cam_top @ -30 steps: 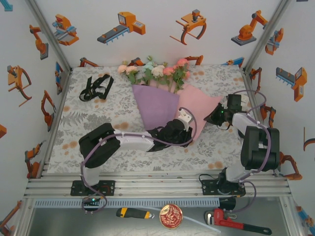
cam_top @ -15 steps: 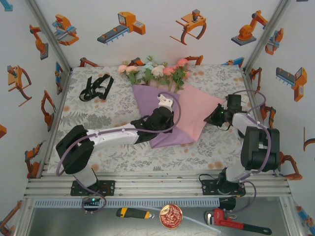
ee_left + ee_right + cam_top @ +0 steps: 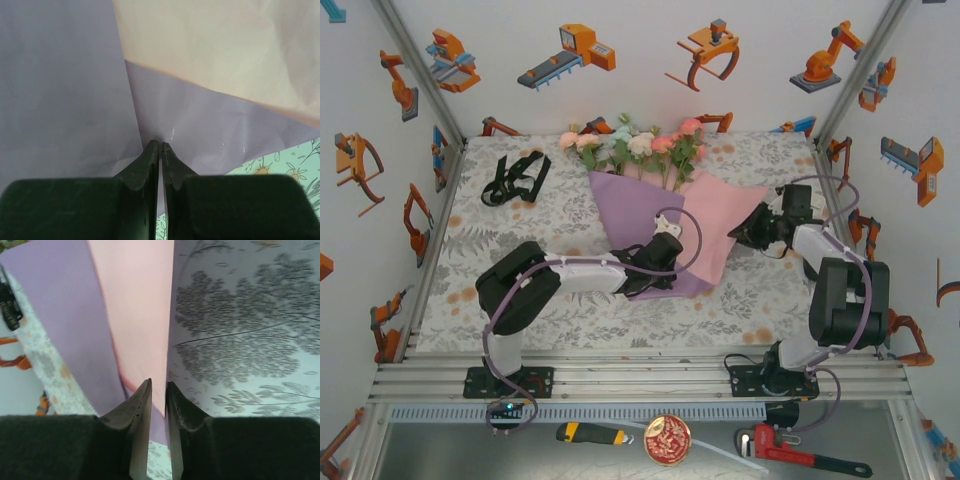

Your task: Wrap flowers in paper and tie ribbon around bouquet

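The flowers [image 3: 630,145] lie at the back of the table, their stems under the paper [image 3: 630,205]. A purple flap covers the left and near part of the sheet, and the pink face [image 3: 725,215] shows on the right. My left gripper [image 3: 665,245] sits on the purple flap [image 3: 60,75]; its jaws [image 3: 160,144] are pressed together at the flap's edge. My right gripper [image 3: 741,235] is at the pink right corner, jaws [image 3: 159,384] slightly apart, with the paper's edge [image 3: 150,300] running into the gap. The black ribbon [image 3: 515,178] lies bunched at the back left.
The floral tablecloth [image 3: 520,235] covers the table between side posts and picture-covered walls. In front of the rail lie a utility knife [image 3: 592,433], a round tin [image 3: 667,440] and a red pipe wrench [image 3: 800,455].
My left gripper carried the near purple part over the stems, then moved left and down and closed. The right gripper's jaws have parted and it has barely moved.
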Controlling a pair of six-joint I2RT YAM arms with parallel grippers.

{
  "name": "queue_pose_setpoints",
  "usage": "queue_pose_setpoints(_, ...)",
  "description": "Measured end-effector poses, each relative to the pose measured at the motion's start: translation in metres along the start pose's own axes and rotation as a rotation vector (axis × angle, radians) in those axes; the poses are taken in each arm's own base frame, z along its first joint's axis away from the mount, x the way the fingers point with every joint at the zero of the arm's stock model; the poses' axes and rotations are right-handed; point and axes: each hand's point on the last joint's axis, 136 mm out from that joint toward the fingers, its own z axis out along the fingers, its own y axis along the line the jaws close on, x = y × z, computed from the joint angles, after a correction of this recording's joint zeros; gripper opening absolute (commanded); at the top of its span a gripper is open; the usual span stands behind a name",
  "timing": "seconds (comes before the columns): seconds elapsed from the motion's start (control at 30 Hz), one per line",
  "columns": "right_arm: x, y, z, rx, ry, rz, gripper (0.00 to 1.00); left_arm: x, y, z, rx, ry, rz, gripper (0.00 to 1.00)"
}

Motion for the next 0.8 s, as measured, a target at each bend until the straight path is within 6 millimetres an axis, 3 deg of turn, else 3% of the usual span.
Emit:
queue_pose_setpoints(0.27, 0.019, 0.034, 0.012, -0.09, 0.065, -0.032, 0.0, 0.0, -0.001, 0.0, 0.007, 0.001, -0.008, 0.13)
queue_pose_setpoints(0.53, 0.023, 0.062, 0.026, -0.16, 0.083, 0.003, 0.0, 0.0, -0.006, 0.002, 0.03, 0.0, -0.017, 0.13)
queue_pose_setpoints(0.8, 0.021, 0.119, 0.044, -0.248, 0.087, -0.001, 0.0, -0.001, -0.009, 0.003, 0.045, -0.003, -0.022, 0.13)
